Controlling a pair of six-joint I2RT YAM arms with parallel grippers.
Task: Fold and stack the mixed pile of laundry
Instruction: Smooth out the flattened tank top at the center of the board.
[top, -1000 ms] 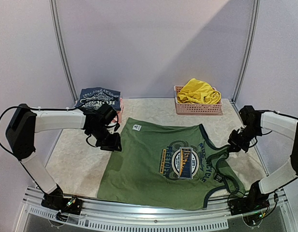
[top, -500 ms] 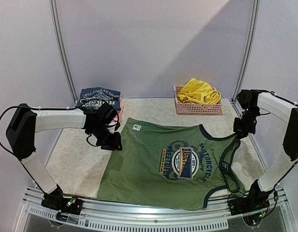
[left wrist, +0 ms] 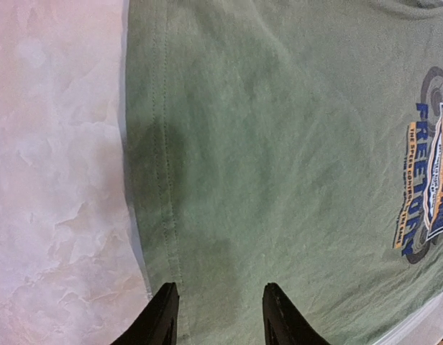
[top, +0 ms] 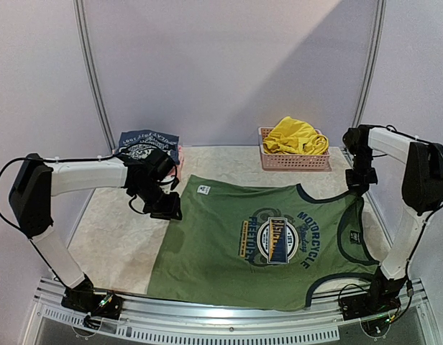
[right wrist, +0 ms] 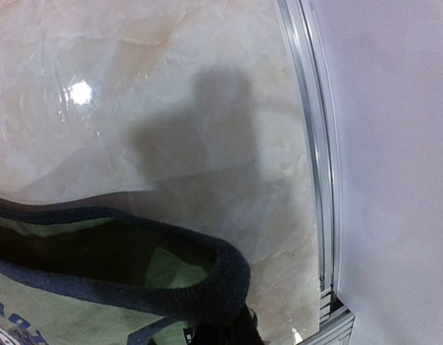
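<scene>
The olive-green shirt (top: 257,244) lies spread on the bench (top: 113,237), print up, and it takes up most of the near half of the bench surface. No fold has been made in it: its hem, sides and armholes all lie open and fairly flat, with only light creases across the body.

The right hand (top: 360,180) is at the shirt's far right corner, pressed together on the dark-trimmed shoulder strap (right wrist: 171,287). It holds the strap lifted a little off the bench, so the cloth is drawn taut toward that corner. The left hand (top: 167,210) hangs over the shirt's left hem near the far corner. Its fingers (left wrist: 164,320) are spread, and the hem runs flat beneath them without being gathered or pinched.

Beyond the shirt's far left corner lies a folded dark blue garment (top: 148,144), squared up with a pale print on top. I judge this to be the second finished piece, lying on a folded pink one in the stack. Beyond the shirt's far right corner stands the pink basket (top: 293,164), and the yellow shorts (top: 295,135) are heaped in it, crumpled and not yet dealt with.

So the task looks roughly half done at best. The shirt is at the smoothing-out stage and has yet to be folded and carried to the stack. After that, the shorts must come out of the basket, be laid flat, folded and stacked
</scene>
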